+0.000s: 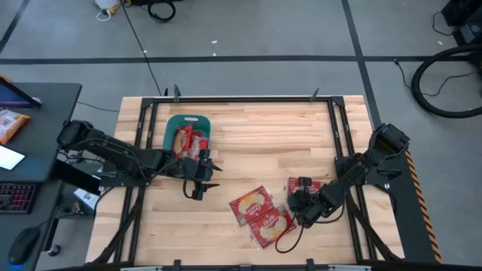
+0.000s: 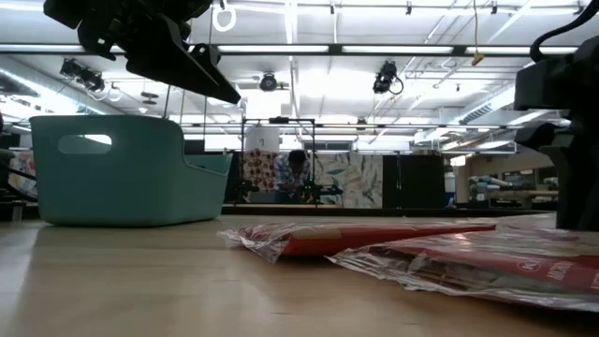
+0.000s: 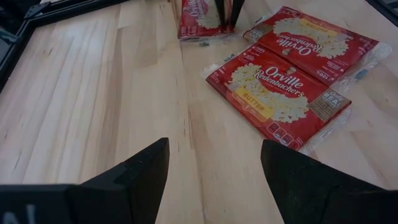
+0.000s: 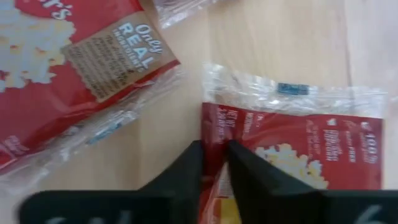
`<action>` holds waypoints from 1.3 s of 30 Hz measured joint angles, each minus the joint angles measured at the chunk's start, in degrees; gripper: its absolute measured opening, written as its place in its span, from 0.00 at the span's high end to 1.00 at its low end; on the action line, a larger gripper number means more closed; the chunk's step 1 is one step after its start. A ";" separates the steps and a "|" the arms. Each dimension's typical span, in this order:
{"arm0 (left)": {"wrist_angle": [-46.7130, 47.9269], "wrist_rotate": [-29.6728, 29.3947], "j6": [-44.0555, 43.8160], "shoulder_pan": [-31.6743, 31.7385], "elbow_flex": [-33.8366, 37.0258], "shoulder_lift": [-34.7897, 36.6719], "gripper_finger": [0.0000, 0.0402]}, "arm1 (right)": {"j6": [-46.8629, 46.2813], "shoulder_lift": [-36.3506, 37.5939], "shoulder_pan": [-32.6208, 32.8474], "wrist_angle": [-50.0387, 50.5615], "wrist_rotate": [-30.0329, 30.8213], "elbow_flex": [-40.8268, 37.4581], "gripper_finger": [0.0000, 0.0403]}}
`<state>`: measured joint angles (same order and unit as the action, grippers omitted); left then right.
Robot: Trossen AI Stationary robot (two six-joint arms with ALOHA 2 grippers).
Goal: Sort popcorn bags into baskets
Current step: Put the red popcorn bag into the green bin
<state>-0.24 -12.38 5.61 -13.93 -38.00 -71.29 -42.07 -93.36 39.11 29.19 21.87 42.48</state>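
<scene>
Popcorn bags are partly sorted: at least 1 red bag (image 1: 184, 140) is seen inside the teal basket (image 1: 178, 120) at the far left of the bench (image 1: 263, 128). 3 bags are left on the wood: 2 overlapping ones (image 1: 260, 212) near the front middle, and a third bag (image 4: 292, 162) beside them, pinched at its edge by the right claw (image 4: 214, 162). The left claw (image 3: 214, 171) is held wide open and empty, just in front of the basket.

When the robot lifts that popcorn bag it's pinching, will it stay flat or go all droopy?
Probably a bit droopy. The right gripper pinches the popcorn bag at one edge only, so the far end may sag. Its clear wrapper looks shiny and crinkled, so it might slip. It lies thin and flat, so it's likely light and won't roll.
</scene>
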 joint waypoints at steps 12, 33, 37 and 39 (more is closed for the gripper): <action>-2.35 0.00 0.97 0.00 0.00 -0.01 0.36 | 3.92 0.08 -0.94 3.05 -1.24 3.85 0.99; -35.03 -0.68 13.39 0.20 -1.69 -26.63 0.36 | 7.35 1.65 -7.77 10.28 -2.85 12.88 0.95; -34.61 -0.66 13.05 0.17 -2.39 -27.84 0.36 | 4.02 1.66 -7.37 12.83 -7.07 12.88 0.84; -34.23 -0.66 13.05 0.17 -2.49 -27.93 0.36 | 1.90 1.65 -6.63 14.94 -10.57 12.88 0.78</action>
<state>-34.47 -13.05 18.65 -13.76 -40.49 -99.22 -40.17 -91.72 32.49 44.13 11.30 55.35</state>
